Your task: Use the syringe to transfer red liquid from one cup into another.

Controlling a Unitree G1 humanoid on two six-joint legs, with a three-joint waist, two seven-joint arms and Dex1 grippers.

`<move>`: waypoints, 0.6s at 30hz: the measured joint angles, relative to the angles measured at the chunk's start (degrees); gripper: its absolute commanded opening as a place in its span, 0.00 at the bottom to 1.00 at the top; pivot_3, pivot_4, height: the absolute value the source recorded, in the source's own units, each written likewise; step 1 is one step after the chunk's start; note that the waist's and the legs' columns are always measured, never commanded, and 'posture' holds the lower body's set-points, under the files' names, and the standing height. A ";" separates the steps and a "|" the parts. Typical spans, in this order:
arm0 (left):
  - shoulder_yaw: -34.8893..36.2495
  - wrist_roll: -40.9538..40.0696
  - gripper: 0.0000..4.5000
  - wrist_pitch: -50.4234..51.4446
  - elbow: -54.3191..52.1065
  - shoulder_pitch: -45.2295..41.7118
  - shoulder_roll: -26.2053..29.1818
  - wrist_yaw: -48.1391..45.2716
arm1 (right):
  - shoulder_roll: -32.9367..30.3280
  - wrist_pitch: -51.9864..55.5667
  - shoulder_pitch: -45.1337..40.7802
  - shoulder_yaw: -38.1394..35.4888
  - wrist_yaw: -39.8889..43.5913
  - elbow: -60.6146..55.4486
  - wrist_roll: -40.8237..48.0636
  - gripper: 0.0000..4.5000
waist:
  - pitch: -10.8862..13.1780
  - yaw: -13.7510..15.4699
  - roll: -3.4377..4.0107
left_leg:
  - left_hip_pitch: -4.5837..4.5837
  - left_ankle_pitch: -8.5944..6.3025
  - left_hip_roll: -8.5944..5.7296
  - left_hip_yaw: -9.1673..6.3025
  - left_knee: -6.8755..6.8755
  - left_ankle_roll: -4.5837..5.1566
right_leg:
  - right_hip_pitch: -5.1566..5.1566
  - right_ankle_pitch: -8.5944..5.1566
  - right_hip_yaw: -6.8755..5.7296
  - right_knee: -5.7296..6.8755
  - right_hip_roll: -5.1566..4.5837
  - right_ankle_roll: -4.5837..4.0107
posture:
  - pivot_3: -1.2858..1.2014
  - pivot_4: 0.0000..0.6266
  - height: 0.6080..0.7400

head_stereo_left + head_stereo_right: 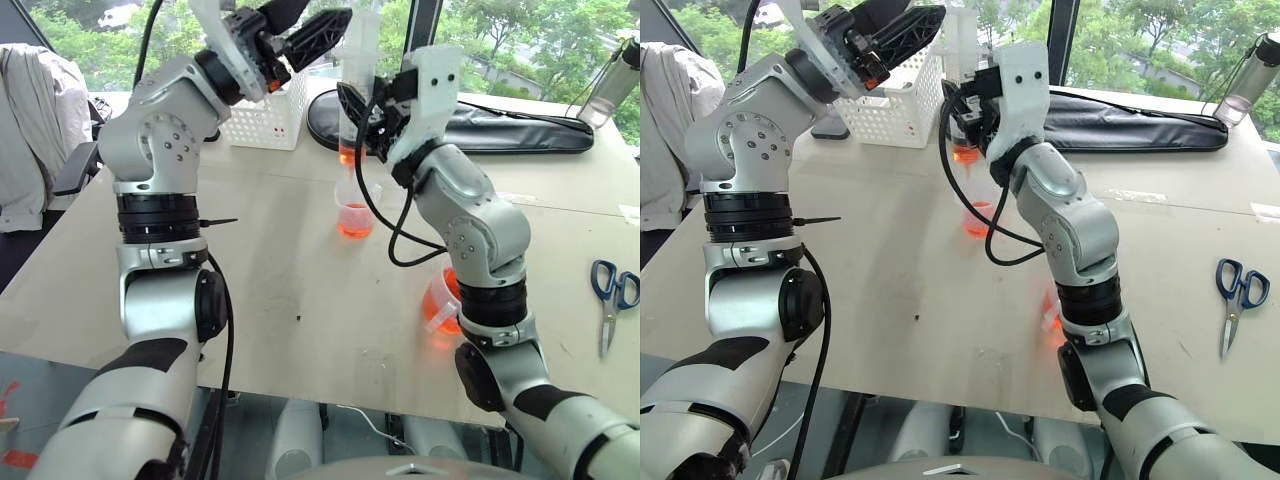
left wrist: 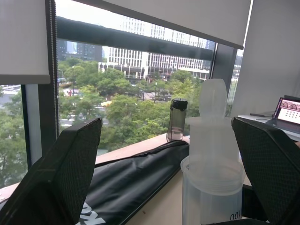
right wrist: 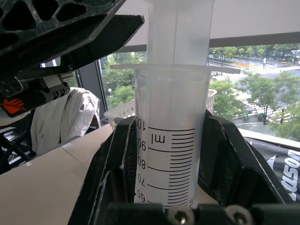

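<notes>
Clear plastic syringe (image 3: 171,140) upright, orange-red liquid low in barrel; right gripper (image 1: 368,112) pinching it, left gripper (image 1: 305,30) spread at 10 o'clock.

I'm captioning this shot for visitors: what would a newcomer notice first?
The syringe stands upright in the shut right gripper, its orange tip above the small cup of red liquid at mid-table. The open left gripper hovers by its plunger. The larger cup glows orange behind the right arm.

white basket (image 1: 268,115) and black bag (image 1: 520,130) block the table's (image 1: 300,300) far edge.
</notes>
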 measured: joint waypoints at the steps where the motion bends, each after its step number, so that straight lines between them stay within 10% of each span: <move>1: 0.00 0.00 1.00 -0.01 0.00 0.00 0.00 0.04 | 0.09 0.30 0.00 0.03 -0.18 0.01 -0.22 0.33 | 0.00 0.00 0.00 | 0.00 0.00 0.00 0.00 0.00 0.00 | 0.00 0.00 0.00 0.00 0.00 0.00 | 0.52 0.24 0.88; 18: -5.16 3.81 1.00 1.39 7.33 -5.27 1.48 -6.25 | -1.34 -1.37 0.56 2.77 -0.13 0.55 -6.61 0.33 | 0.01 -0.05 0.01 | -0.04 0.00 -0.02 -0.02 -0.01 0.00 | -0.03 0.00 -0.04 -0.03 -0.01 0.00 | 0.52 0.24 0.88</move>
